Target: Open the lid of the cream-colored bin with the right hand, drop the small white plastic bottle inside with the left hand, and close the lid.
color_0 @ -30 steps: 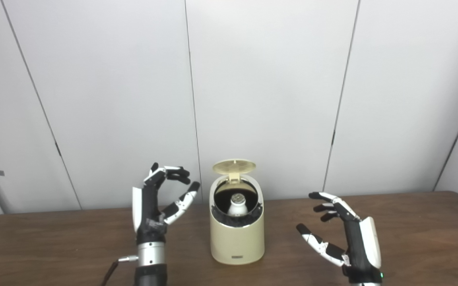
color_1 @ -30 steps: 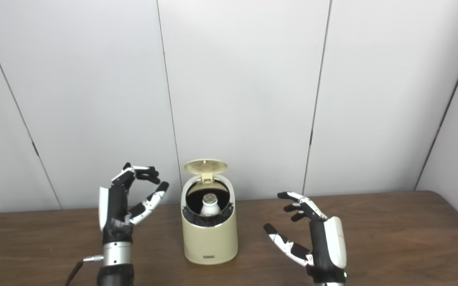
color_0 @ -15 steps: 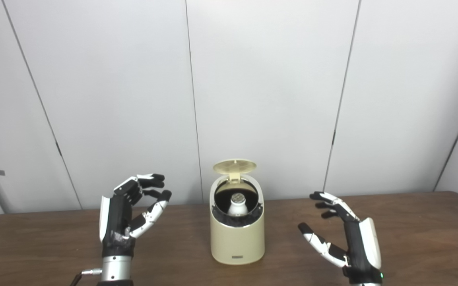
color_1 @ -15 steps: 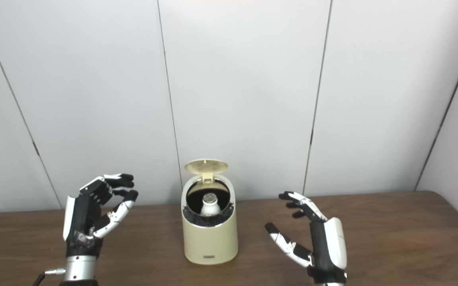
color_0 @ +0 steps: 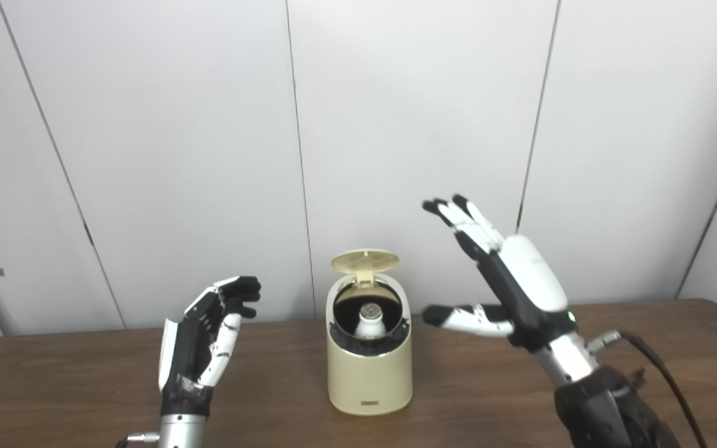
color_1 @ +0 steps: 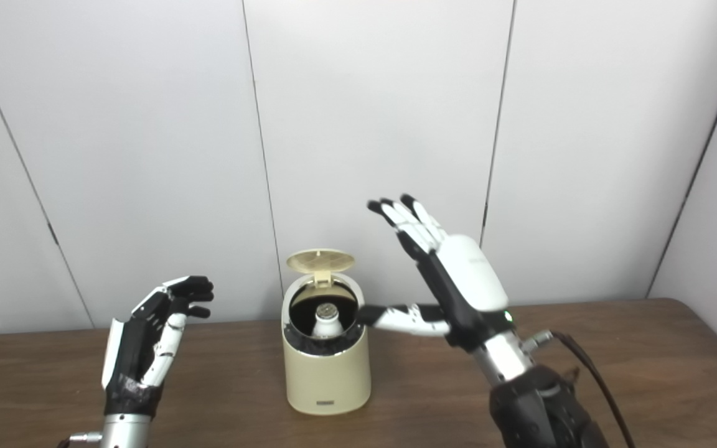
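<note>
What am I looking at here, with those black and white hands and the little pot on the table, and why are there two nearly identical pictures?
These are the two arms of a humanoid robot, each ending in a hand with fingers and a thumb. The two pictures come from two cameras side by side on its head, so they show one scene from slightly different spots.

On the brown table stands a cream-colored bin. Its lid is flipped up at the back, and a small white bottle stands inside.

The left hand is beside the bin, fingers loosely curled, holding nothing. The right hand is raised high to the bin's right, fingers spread, also empty. Neither touches the bin. My guess is that the right hand will next reach into the bin.
</note>
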Available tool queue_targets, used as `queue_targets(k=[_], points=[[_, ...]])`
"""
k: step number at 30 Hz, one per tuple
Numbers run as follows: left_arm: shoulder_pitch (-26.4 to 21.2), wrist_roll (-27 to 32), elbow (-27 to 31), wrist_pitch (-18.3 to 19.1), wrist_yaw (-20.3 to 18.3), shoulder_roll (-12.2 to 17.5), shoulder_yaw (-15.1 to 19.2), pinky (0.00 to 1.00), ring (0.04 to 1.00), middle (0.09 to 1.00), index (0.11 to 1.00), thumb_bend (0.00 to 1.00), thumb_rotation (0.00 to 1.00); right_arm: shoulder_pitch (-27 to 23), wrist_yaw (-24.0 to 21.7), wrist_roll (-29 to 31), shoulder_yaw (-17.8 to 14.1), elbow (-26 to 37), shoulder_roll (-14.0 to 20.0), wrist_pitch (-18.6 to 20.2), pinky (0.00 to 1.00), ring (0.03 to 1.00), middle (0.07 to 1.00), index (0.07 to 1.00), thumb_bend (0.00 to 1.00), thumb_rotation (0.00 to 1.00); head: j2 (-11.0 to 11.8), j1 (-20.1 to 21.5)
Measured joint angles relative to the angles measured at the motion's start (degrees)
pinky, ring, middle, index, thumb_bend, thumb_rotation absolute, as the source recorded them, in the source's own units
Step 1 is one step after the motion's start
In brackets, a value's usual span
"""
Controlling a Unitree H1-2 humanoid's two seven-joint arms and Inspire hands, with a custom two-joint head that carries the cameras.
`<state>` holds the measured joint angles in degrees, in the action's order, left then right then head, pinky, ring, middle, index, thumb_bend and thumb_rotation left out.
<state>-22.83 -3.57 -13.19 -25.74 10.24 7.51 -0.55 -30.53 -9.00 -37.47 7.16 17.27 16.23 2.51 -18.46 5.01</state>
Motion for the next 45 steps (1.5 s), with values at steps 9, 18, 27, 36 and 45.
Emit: queue_targets(k=[9, 18, 27, 36, 45], points=[[0.06, -0.71, -0.08, 0.0, 0.86, 0.22, -0.35, 0.59, 0.684, 0.692, 0.674, 0.35, 0.71, -10.49, -11.75, -2.36, 3.87, -0.9, 1.67, 5.49, 0.98, 1.0, 0.937, 0.895, 0.91, 0.98, 0.26, -0.26], [0.05, -1.08, -0.62, 0.0, 1.93, 0.19, -0.5, 0.61, 0.702, 0.702, 0.683, 0.24, 0.77, -15.03, -14.93, -2.21, 7.29, -10.12, 2.24, 5.88, 0.93, 0.963, 0.911, 0.862, 0.93, 0.97, 0.53, -0.44], [0.05, -1.56, -0.99, 0.0, 2.45, 0.03, -0.65, 0.61, 0.702, 0.706, 0.693, 0.31, 0.76, -17.16, -15.39, -2.33, 9.73, -14.48, 2.4, 5.04, 0.94, 0.976, 0.924, 0.874, 0.89, 1.0, 0.35, -0.62], [0.05, -1.83, -0.98, 0.0, 2.61, 0.11, -0.64, 0.61, 0.702, 0.704, 0.688, 0.31, 0.75, -16.89, -15.5, -2.33, 10.55, -15.81, 2.54, 4.87, 0.95, 0.964, 0.875, 0.83, 0.87, 1.0, -0.26, -0.26], [0.06, -2.28, -0.81, 0.0, 3.24, 0.24, -0.48, 0.62, 0.708, 0.71, 0.69, 0.36, 0.76, -11.33, -15.65, -2.31, 9.78, -9.0, 3.52, 5.23, 0.97, 0.894, 0.808, 0.766, 0.87, 1.0, -1.23, 0.0]])
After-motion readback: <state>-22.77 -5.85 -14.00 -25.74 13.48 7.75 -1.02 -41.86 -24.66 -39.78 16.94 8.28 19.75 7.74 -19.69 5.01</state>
